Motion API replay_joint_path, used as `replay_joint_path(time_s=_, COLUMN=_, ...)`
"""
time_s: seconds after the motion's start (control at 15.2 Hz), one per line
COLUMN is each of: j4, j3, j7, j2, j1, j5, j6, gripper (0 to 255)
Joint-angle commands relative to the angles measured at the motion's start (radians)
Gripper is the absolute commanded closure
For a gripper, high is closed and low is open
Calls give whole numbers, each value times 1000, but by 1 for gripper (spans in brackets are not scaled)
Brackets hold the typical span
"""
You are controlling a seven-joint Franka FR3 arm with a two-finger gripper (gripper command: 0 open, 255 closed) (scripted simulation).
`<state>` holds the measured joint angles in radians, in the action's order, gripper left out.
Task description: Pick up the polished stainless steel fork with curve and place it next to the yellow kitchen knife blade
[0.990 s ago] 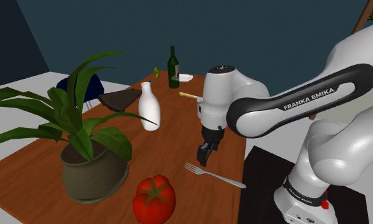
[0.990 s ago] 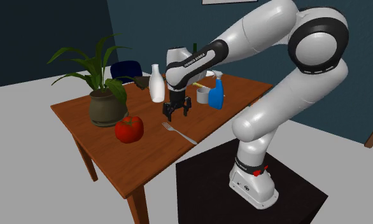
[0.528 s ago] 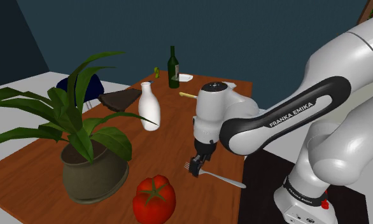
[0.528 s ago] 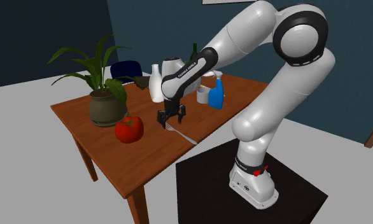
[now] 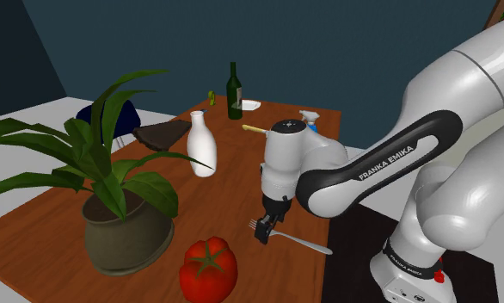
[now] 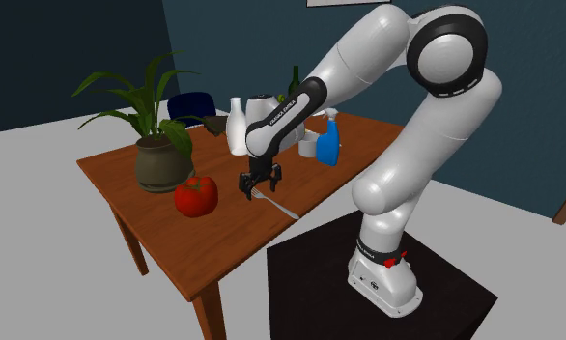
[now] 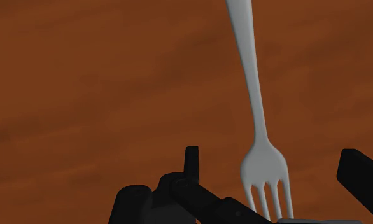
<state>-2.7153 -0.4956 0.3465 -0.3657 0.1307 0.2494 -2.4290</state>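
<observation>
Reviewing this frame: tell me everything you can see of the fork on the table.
The fork is plain grey with a dull metallic look. It has a slim, gently curved handle that widens into a head with short tines. It lies flat on the brown table, near the edge by the stand, with its handle pointing towards the stand. The open gripper straddles the tine end, one finger on each side, neither touching. Only the table touches the fork.

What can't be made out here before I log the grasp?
1. Fork tines: shoulder view, hidden behind the claw.
2. Fork handle end: wrist view, cut off by the picture's edge.
3. Knife: shoulder view, mostly hidden behind the arm.
4. Whether the open claw touches the tines: no view settles it.
</observation>
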Motion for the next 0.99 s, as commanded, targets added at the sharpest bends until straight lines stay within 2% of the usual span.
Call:
replay_joint_path(time_s=0.0, j4=0, j3=0, j7=0, j2=0, j1=0, j5=0, j6=-1, gripper=0)
replay_joint_path(time_s=0.13, j4=0, j3=0, j7=0, j2=0, j1=0, j5=0, j6=0, gripper=0)
replay_joint_path(time_s=0.2, j4=0, j3=0, j7=0, j2=0, j1=0, j5=0, j6=0, gripper=255)
replay_joint_path(time_s=0.79, j4=0, j3=1, j7=0, j2=0, j1=1, j5=0, j6=-1, gripper=255)
replay_joint_path(time_s=0.92, j4=11, j3=9, j7=-4, j2=-24, j1=5, j5=3, j6=35, gripper=255)
